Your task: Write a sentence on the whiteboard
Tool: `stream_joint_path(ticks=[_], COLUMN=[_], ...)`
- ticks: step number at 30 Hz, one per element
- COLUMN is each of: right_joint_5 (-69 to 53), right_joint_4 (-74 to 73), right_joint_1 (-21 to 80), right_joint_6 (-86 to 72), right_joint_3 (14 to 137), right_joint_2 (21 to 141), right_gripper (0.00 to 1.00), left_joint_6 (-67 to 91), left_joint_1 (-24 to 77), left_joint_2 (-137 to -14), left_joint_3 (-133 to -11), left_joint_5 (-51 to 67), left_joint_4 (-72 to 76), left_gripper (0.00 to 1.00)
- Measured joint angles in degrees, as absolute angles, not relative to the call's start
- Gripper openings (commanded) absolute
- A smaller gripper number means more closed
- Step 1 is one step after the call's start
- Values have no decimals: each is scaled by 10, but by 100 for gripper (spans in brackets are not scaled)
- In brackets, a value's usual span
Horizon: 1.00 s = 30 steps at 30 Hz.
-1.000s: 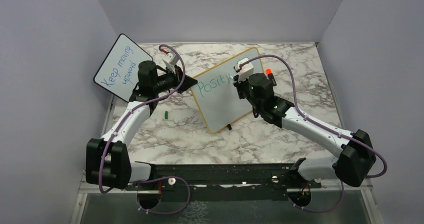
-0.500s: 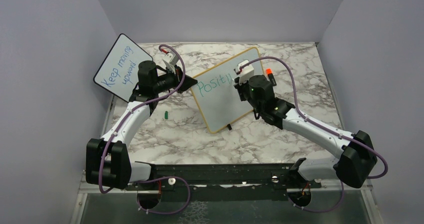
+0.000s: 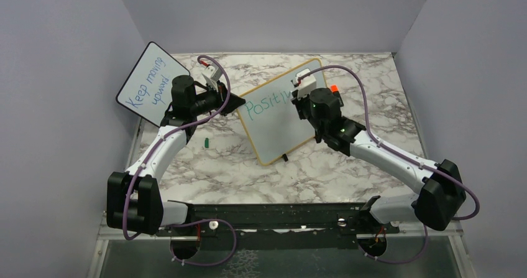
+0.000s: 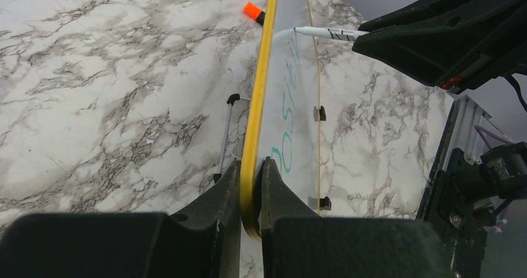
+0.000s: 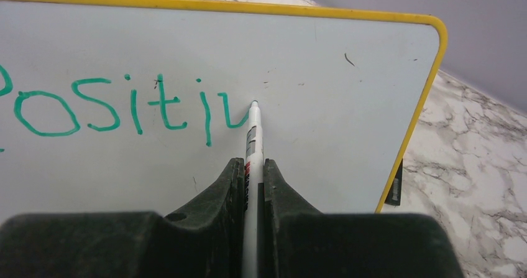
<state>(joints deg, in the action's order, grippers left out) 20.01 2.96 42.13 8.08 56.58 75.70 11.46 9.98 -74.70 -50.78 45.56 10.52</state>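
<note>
The whiteboard (image 3: 276,132), white with a yellow frame, stands tilted on the marble table. My left gripper (image 3: 232,104) is shut on its yellow left edge (image 4: 263,73), one finger on each face (image 4: 252,163). My right gripper (image 5: 252,163) is shut on a white marker (image 5: 253,138), also seen as a thin white barrel (image 4: 323,32) in the left wrist view. Its tip touches the board at the end of the green sentence (image 5: 124,107), which reads "Positiv" (image 3: 266,102). From above, the right gripper (image 3: 298,96) covers the end of the writing.
A smaller black-framed board (image 3: 148,82) with blue "Keep moving upward" leans against the left wall. A green cap (image 3: 206,143) lies on the table left of the whiteboard. An orange-tipped object (image 3: 334,89) lies behind the board. Grey walls close in three sides.
My right gripper has moved a little to the right along the board with the marker, and the green writing has grown by a stroke. The left arm and the board have stayed still.
</note>
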Motion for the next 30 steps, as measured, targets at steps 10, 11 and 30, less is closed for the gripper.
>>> stream_joint_path(ticks=[10,11,30], right_joint_5=[200,200,199], right_joint_4=[34,34,37], right_joint_1=[419,419,404], right_joint_6=[87,87,86], right_joint_3=[576,576,580], right_joint_2=[762,762,761], right_gripper=[0,0,0], left_joint_6=[114,114,114], left_joint_1=[100,100,100], left_joint_2=[-747,-747,-747], left_joint_3=[-508,-508,-510], left_joint_5=[456,455,456], left_joint_4=[105,105,101], left_gripper=[0,0,0])
